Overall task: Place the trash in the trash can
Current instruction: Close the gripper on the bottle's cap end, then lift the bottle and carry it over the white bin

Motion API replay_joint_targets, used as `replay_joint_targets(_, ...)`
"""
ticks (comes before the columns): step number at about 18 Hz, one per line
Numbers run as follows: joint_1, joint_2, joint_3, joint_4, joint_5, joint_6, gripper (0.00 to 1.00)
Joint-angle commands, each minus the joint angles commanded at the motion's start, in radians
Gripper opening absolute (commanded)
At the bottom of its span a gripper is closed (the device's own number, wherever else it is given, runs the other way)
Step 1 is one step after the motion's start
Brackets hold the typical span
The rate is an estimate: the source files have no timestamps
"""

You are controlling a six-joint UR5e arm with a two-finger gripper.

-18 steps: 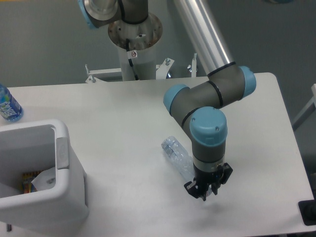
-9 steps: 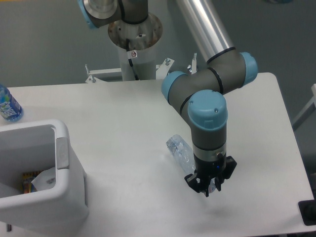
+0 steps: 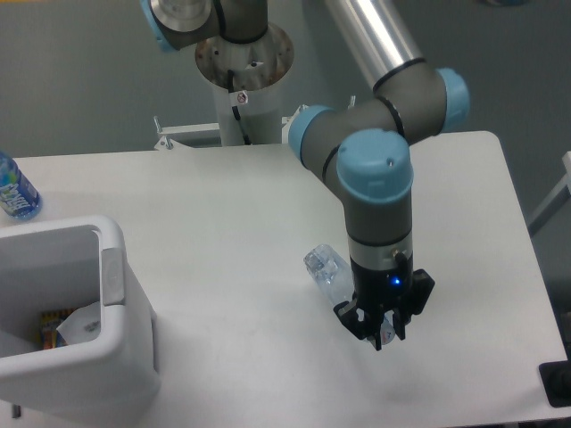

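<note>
Presently, findings as follows.

Bottle: the crushed clear bottle (image 3: 328, 272) is in the jaws' hold at its lower right end; its free end sticks out up and to the left of the gripper (image 3: 384, 328).
Long axis: runs from upper left to lower right, so the free end points roughly toward the bin's side of the tabletop (image 3: 223, 232).
Jaws: closed on the bottle's near end, with only a narrow gap showing; the gripped end is largely hidden behind the fingers.
Height: judged to be lifted clear of the tabletop, though the view gives no sure proof of the gap.
Bin: the white bin (image 3: 111, 267) stands at the left edge, well apart from the gripper; the crumpled paper (image 3: 78, 323) already lies inside it.
Bearing of the move: the bin lies to the gripper's left in this view, so the carry must cross the bare middle of the tabletop and clear the bin's thick rim.
Change: against the earlier frames, the wrist has risen and shifted slightly right, and the bottle has come up with it, its free end now slightly further right in view.
Other: a blue-labelled bottle (image 3: 15, 189) stands at the far left, untouched.
</note>
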Motion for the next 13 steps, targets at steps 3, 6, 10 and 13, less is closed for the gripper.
replay_joint_targets(3,0.000,0.025,0.024,0.000,-0.046,-0.015,0.03)
replay_joint_targets(6,0.005,0.054,0.038,0.002,-0.130,-0.050,0.03)
replay_joint_targets(10,0.005,0.104,0.040,0.002,-0.184,-0.063,0.03)
replay_joint_targets(13,0.015,0.140,0.058,0.002,-0.244,-0.066,0.03)
